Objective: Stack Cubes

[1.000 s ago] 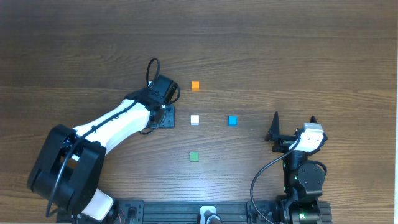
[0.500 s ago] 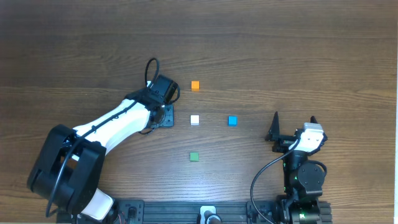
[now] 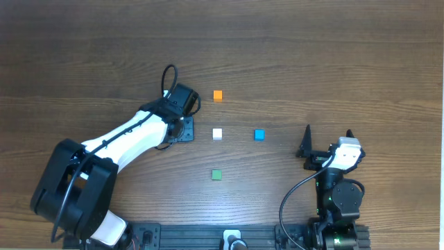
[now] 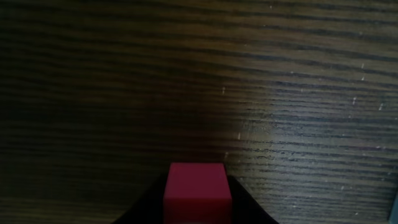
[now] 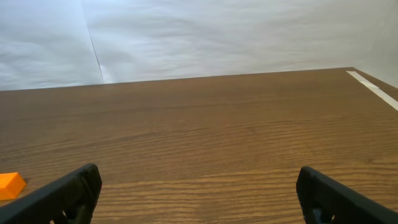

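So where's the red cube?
The red cube is in the left claw, seen in the left wrist view; from above that claw sits beside the white cube.

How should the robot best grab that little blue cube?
By two opposite side faces, coming straight down from above. The blue cube sits flat on the table with free space all round. The white cube lies well apart, so open fingers should fit on either side. The right gripper is open and stands nearest.
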`<act>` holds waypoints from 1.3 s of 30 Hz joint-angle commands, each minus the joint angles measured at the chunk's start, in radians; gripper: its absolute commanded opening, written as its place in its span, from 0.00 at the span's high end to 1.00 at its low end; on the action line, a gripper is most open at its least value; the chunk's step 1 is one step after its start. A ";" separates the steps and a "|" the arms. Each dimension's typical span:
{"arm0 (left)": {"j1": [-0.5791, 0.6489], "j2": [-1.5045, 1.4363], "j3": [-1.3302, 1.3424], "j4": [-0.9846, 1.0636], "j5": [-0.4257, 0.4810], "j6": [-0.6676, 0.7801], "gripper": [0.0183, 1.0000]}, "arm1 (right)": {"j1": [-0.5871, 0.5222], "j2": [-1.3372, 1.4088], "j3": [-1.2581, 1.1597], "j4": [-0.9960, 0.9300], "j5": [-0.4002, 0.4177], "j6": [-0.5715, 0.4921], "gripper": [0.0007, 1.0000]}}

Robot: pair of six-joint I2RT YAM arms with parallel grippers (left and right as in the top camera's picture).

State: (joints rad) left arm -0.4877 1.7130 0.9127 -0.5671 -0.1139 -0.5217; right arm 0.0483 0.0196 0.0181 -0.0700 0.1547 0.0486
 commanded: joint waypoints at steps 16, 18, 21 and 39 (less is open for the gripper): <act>-0.079 -0.039 0.240 -0.217 -0.047 -0.143 0.94 | -0.006 -0.006 -0.009 0.002 -0.005 -0.005 0.01; -0.121 -0.037 0.305 -0.255 -0.053 -0.172 0.94 | -0.006 -0.006 -0.009 0.002 -0.005 -0.005 0.01; -0.198 -0.020 0.386 -0.287 -0.060 -0.225 0.93 | -0.006 -0.006 -0.009 0.002 -0.005 -0.005 0.01; -0.296 0.126 0.411 -0.283 -0.037 -0.327 0.93 | -0.006 -0.006 -0.009 0.002 -0.005 -0.005 0.01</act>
State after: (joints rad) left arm -0.7788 1.8248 1.3113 -0.8490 -0.1543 -0.8204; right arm 0.0483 0.0196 0.0181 -0.0700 0.1547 0.0486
